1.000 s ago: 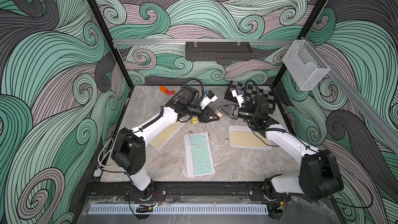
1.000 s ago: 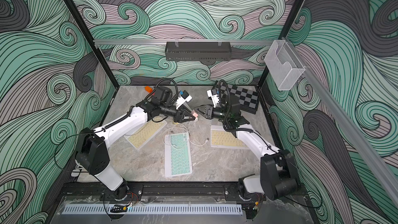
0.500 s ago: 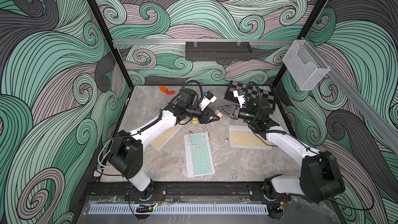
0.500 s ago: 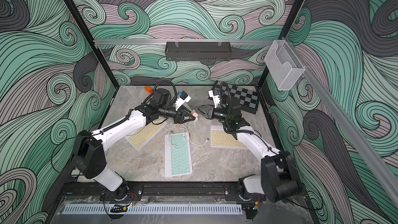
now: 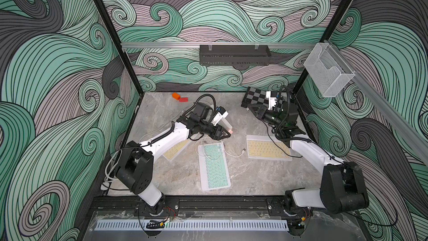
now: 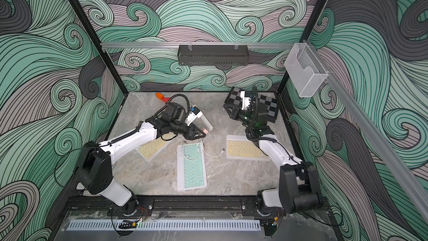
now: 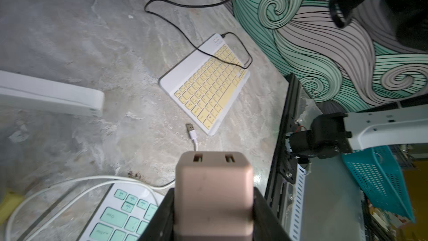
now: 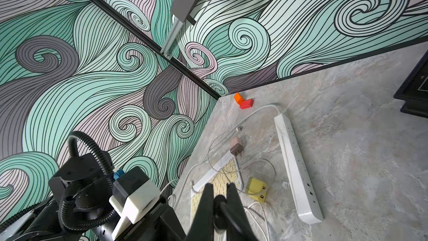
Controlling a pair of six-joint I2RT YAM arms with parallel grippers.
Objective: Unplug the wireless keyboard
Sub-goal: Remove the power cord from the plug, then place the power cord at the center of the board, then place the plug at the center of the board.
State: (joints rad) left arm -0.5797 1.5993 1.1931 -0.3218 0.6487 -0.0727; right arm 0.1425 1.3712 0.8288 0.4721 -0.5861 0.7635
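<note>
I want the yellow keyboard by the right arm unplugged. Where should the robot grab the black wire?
Pinch the small black plug itself, at a back corner of the yellow keyboard, not the loose black wire. The keyboard lies flat, so come from above, a finger on each side of the plug, then probably pull straight out.

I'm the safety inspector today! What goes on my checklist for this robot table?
Surface: grey marble table.
Job's things: green keyboard, left yellow keyboard, right yellow keyboard, pink charger.
Clutter: power strip, yellow charger, chessboard, orange block, red block.
Hands: left hand clamps the pink charger; right hand holds the black cable's free end.
Cables: white cable crosses the green keyboard, its plug loose; black cable plugged into the right yellow keyboard.
Surroundings: wavy walls, black shelf, clear bin.
</note>
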